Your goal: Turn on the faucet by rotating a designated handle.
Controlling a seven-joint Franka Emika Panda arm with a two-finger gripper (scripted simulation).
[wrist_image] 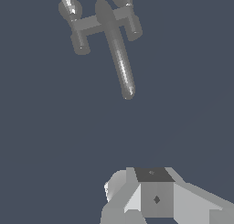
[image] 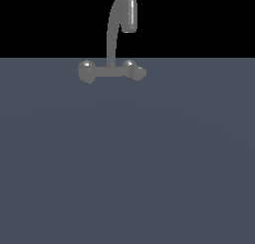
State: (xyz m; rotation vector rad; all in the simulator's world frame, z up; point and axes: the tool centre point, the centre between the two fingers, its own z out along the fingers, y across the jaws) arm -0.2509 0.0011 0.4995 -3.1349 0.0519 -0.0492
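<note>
The faucet [image: 115, 49] stands at the far middle of the flat surface, its tall gooseneck spout [image: 127, 11] curving over towards the camera. A thin crossbar [image: 110, 72] joins two knobs. The handle [image: 86, 71], a rounded bulbous knob with a shiny spot, is at the exterior view's left end. The longer knob with a side stub [image: 136, 71] is at the right end. In the wrist view the faucet [wrist_image: 116, 49] is seen from above and far off, with the handle [wrist_image: 70, 9] at one end. A grey blocky part of my gripper [wrist_image: 153, 193] shows at the frame's edge, well apart from the faucet. Its fingers cannot be made out.
A plain dark blue-grey surface [image: 127, 163] stretches from the faucet to the near edge. The background behind the faucet is black. My arm does not show in the exterior view.
</note>
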